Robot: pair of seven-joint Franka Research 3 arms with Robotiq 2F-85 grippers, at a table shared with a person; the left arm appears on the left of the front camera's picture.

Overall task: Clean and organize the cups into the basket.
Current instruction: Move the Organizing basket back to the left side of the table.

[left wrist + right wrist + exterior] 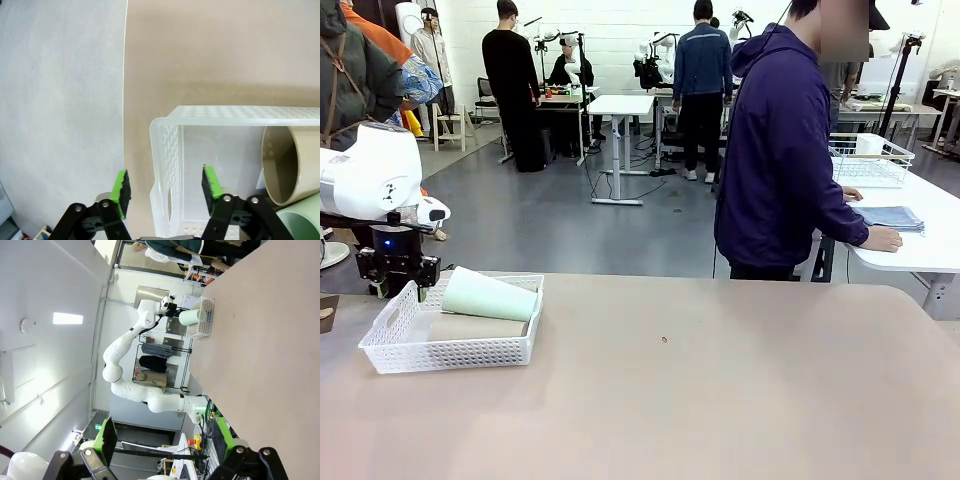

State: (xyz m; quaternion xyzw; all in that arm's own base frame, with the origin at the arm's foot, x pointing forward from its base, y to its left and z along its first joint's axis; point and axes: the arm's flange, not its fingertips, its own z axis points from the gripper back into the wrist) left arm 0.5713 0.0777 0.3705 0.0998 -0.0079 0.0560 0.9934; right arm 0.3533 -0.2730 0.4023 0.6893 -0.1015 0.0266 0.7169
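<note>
Bare tan counter (700, 400) filled the foreground of the front view, with the basket (450, 350) sitting at its left end, near the edge. A person in a dark purple jacket (780, 150) stood beyond the far side, turned toward another white table.

From the front, the mint green cup (488, 295) lay on its side in the basket, resting on top of a tan cup (475, 326) beneath it, and the left hand (398, 272) hung just behind the basket's back-left corner, its fingers too hidden there to read. The left wrist view settled that: the left hand (165, 187) was released, its 2 green pads (121, 186) spread apart and holding nothing, straddling the basket's end wall (165, 165). That same view looked into the open mouth of a tan cup (281, 165) lying inside, with the mint cup's rim (300, 225) just beside it at the corner.

The right wrist view, rolled sideways, showed the right hand (165, 442) released and empty, well apart from the basket (205, 317), which appeared far off with the mint cup (190, 316) in it.
</note>
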